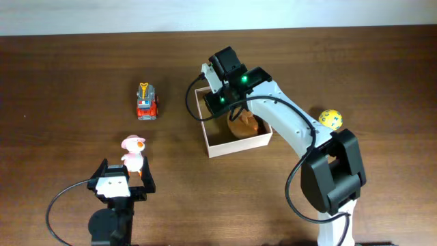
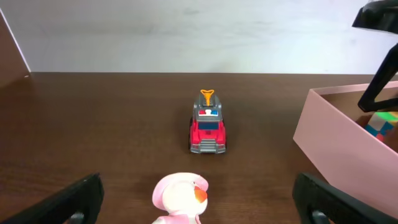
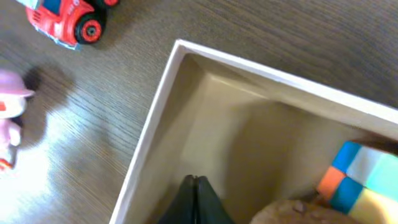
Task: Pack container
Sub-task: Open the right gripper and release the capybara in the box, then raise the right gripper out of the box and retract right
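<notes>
Overhead: table [image 1: 61,75] viewed from straight above. Left wrist view aimed low and level, truck [image 2: 208,129] ahead of left claw [image 2: 199,199]. Right wrist view held close over box [image 3: 146,146]; truck shared.

Tbl [image 1: 68,82]: container [image 1: 239,145], truck [image 1: 147,102], duck [image 1: 133,154], ball [image 1: 331,119].

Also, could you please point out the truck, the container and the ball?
truck [image 2: 208,131]: left wrist view, on its red body.
container [image 1: 239,144]: overhead view, on its near white wall.
ball [image 1: 330,119]: overhead view, on its yellow middle.
</notes>
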`<state>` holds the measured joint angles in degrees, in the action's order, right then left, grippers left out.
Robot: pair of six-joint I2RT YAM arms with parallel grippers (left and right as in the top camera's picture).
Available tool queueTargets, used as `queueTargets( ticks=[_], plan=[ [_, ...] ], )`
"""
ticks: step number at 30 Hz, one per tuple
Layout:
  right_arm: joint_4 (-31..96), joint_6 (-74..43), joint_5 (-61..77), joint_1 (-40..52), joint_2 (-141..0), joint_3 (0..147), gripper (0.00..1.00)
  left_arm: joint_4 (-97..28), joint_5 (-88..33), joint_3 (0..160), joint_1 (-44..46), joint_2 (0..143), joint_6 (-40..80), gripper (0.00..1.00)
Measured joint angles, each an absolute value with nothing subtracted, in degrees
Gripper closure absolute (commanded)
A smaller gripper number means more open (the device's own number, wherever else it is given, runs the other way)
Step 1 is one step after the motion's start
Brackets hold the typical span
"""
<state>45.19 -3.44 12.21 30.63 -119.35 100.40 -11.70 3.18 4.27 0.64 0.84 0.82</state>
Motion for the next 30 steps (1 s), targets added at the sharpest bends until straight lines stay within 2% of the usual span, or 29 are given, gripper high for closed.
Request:
queueTargets(
  ticks=[10, 23, 30],
  plan=[
    [46.65, -8.10, 13.47, 31.35, -122.78, 100.40, 0.96, -11.70, 3.18, 4.27, 0.64, 0.84, 0.82, 0.01],
    [34.37, -14.26, 17.91, 32.67, -122.89, 100.40, 0.96, -11.70, 3.16, 4.27, 0.64, 0.84, 0.82, 0.01],
    [33.52, -17.04, 17.39, 30.76, -122.89, 100.40, 0.96, -11.70, 3.16, 4.27, 0.64, 0.84, 0.82, 0.01]
  ],
)
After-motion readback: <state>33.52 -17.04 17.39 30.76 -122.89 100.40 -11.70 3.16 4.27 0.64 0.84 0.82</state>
